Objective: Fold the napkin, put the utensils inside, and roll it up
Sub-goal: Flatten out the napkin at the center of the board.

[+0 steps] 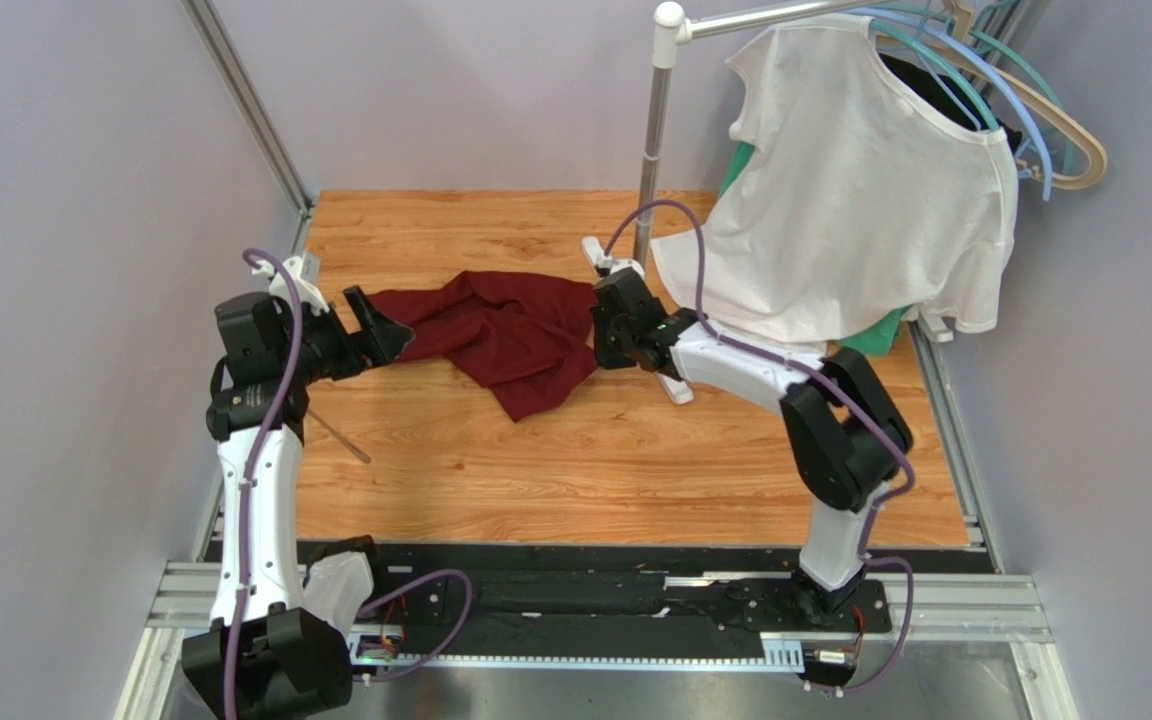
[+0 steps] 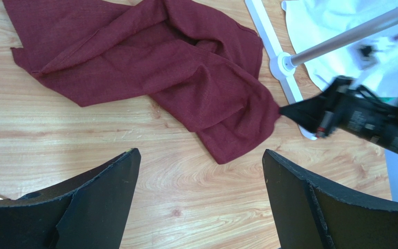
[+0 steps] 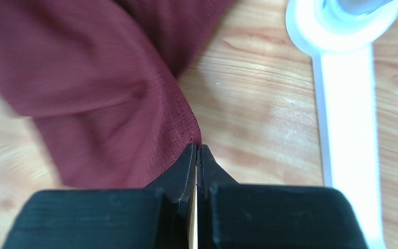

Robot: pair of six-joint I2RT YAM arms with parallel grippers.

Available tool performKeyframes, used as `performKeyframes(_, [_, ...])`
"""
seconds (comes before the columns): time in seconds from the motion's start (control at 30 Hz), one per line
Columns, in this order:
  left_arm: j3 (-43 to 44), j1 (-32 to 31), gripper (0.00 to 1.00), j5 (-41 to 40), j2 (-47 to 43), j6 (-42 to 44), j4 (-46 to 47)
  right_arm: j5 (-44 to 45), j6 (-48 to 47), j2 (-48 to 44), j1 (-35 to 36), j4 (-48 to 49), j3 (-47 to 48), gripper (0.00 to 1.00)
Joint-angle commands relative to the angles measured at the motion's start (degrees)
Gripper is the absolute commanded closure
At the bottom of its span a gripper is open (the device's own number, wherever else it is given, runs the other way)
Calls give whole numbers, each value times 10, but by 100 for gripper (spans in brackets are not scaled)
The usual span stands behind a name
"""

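Note:
The dark maroon napkin (image 1: 504, 338) lies crumpled on the wooden table (image 1: 612, 465), and also shows in the left wrist view (image 2: 175, 67) and the right wrist view (image 3: 102, 88). My right gripper (image 1: 599, 339) is shut, its tips (image 3: 196, 150) pinching the napkin's right edge; the left wrist view shows it there too (image 2: 285, 111). My left gripper (image 1: 373, 324) is open and empty at the napkin's left end, fingers wide apart (image 2: 201, 174) over bare wood short of the cloth. A thin silvery utensil-like rod (image 1: 339, 438) lies near the table's left edge.
A white T-shirt (image 1: 853, 195) hangs on hangers from a rack at the back right. The rack's pole (image 1: 656, 135) and white base (image 3: 349, 104) stand just right of the napkin. Something green (image 1: 875, 333) lies under the shirt.

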Motion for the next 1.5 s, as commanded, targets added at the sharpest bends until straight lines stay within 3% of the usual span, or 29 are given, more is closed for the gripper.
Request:
performKeyframes(0.0, [-2, 5, 4, -19, -2, -3, 1, 13, -28, -133, 18, 8, -31, 100])
performKeyframes(0.27, [5, -47, 5, -122, 8, -3, -31, 17, 16, -296, 38, -5, -196, 100])
performKeyframes(0.5, [19, -59, 4, -127, 86, -39, 1, 11, 11, -255, 34, 8, -206, 100])
performKeyframes(0.63, [75, -57, 4, -210, 191, -3, -64, -16, 15, -240, 35, 14, -218, 100])
performKeyframes(0.67, [84, -57, 7, -212, 225, 8, -80, -20, 16, -240, 34, 22, -226, 100])
performKeyframes(0.7, [90, -58, 15, -195, 237, 16, -79, -24, 19, -242, 35, 27, -233, 100])
performKeyframes(0.9, [135, -67, 23, -280, 318, 62, -110, -61, 34, -263, 34, 65, -270, 100])
performKeyframes(1.33, [161, -79, 29, -232, 418, 73, -103, -87, 34, -256, 35, 79, -273, 100])
performKeyframes(1.43, [169, -79, 33, -243, 430, 73, -99, -89, 37, -260, 35, 79, -275, 100])
performKeyframes(1.47, [171, -79, 39, -242, 433, 74, -98, -89, 38, -261, 35, 79, -275, 100])
